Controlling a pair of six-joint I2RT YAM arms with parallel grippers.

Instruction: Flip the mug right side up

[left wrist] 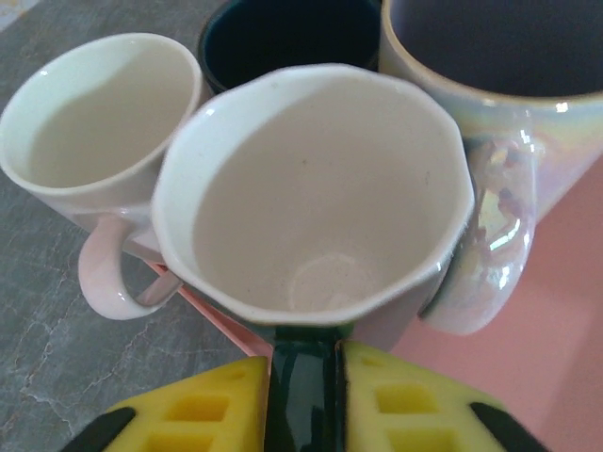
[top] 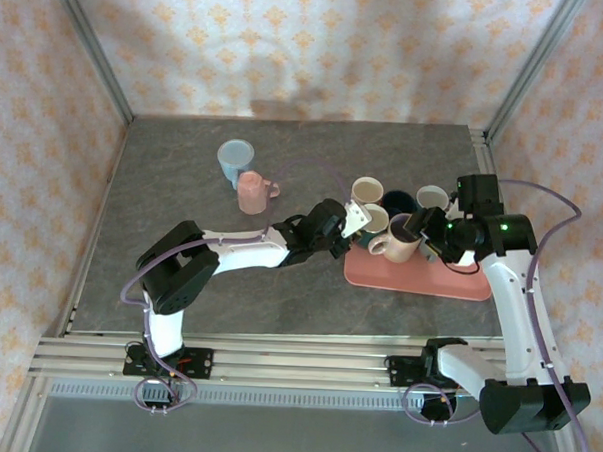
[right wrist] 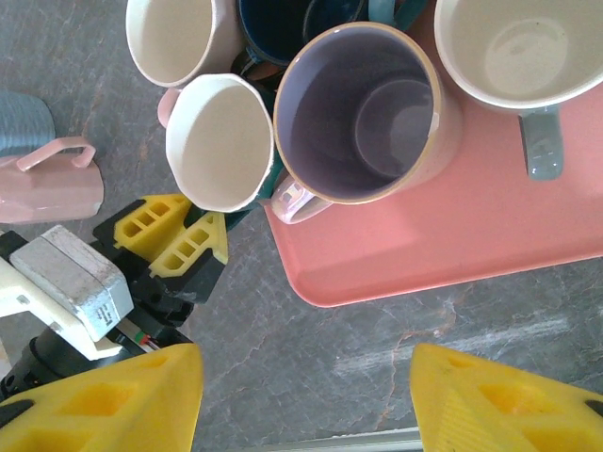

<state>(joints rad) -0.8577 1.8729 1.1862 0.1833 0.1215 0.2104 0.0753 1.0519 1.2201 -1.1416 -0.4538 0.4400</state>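
Back wall (top: 309,46): pale pink paper w/ orange floral print; same paper on L wall (top: 33,174) & R wall (top: 585,148). Two alu. uprights, L post (top: 89,47) & R post (top: 534,66), slant up from the back corners. Table top (top: 163,180) is dark grey, stone-look w/ thin pale veins, clearer in the wrist views. Alu. rails (top: 305,364) run along the near edge, w/ a perforated strip (top: 274,396) just below, then a plain grey surface (top: 302,436). Light is soft & even; a faint shadow (top: 287,103) sits low on the rear paper, approx. mid-width.
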